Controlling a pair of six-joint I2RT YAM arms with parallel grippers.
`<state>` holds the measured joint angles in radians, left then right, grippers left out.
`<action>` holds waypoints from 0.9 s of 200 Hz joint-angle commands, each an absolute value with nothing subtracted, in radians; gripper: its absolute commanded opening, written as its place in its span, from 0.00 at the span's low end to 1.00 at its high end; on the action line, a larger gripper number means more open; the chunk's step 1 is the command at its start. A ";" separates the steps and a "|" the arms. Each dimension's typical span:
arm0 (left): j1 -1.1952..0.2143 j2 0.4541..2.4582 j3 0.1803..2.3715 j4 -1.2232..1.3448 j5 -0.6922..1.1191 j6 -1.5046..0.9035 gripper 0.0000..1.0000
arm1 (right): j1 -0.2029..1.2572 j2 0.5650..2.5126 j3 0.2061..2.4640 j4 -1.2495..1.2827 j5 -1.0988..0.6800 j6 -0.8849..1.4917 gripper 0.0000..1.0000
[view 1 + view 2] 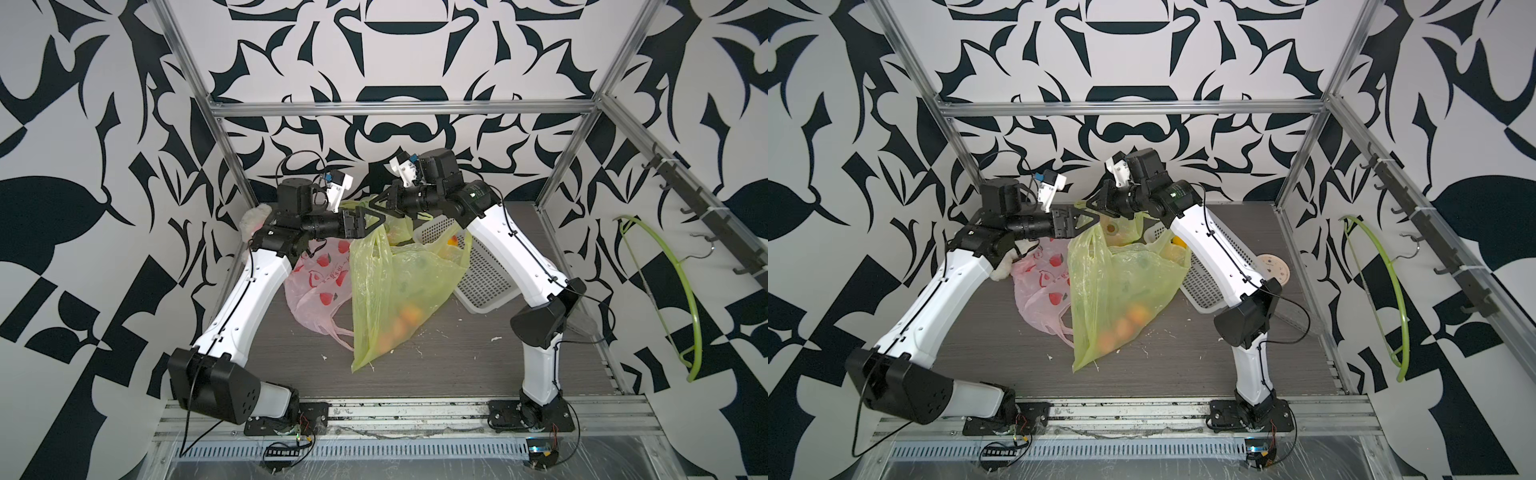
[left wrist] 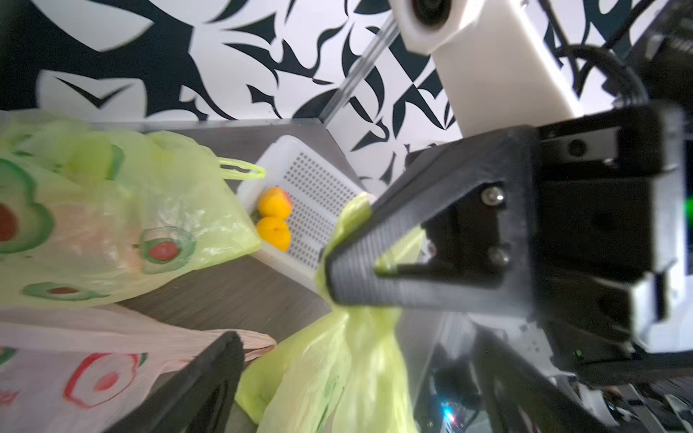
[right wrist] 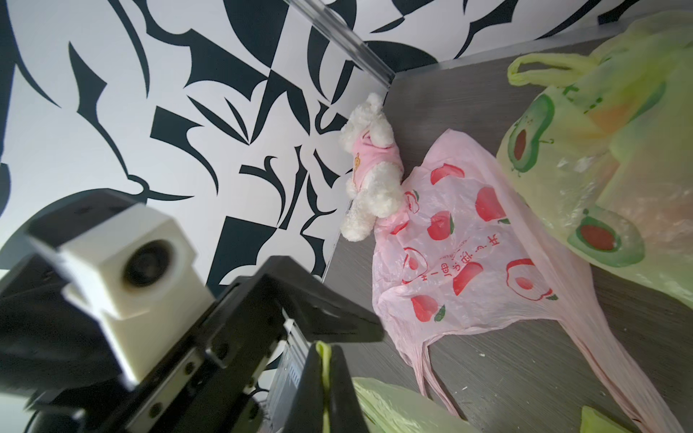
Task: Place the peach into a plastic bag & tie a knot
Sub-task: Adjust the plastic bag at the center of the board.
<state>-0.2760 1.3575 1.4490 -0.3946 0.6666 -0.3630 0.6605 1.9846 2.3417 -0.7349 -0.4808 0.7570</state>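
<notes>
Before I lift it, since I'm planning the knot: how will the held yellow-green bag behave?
Likely floppy: the yellow-green bag drapes creased from the right pincer. Probably bottom-heavy, since the fruit sits low, so it may swing.

Both top views look steeply down from high at the front, taking in the whole desk (image 1: 436,370). The wrist views sit low and close, facing one another across it. Both show the pink bag (image 3: 468,262) and the green bag (image 2: 337,375).

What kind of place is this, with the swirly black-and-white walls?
Most likely a robot practice booth, not a home. The left arm and right arm are bolted to a metal rail, a metal frame with patterned walls boxes in the table, and a yellow-green bag and peaches look like practice props.
</notes>
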 commanded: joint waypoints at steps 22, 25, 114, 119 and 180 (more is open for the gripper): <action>-0.337 1.209 1.426 -0.424 0.327 -0.299 0.99 | 0.773 1.950 2.497 -0.798 -0.199 0.722 0.00; -0.347 1.206 1.425 -0.423 0.311 -0.293 0.99 | 0.778 1.951 2.503 -0.798 -0.190 0.722 0.00; -0.548 1.230 1.316 -0.320 -0.074 -0.217 0.95 | 0.816 1.981 2.580 -0.800 -0.119 0.741 0.00; -0.550 1.231 1.303 -0.309 -0.069 -0.215 0.94 | 0.816 1.979 2.580 -0.799 -0.119 0.740 0.00; -0.549 1.121 1.154 -0.166 0.040 -0.196 0.95 | 0.812 1.975 2.561 -0.803 -0.164 0.722 0.00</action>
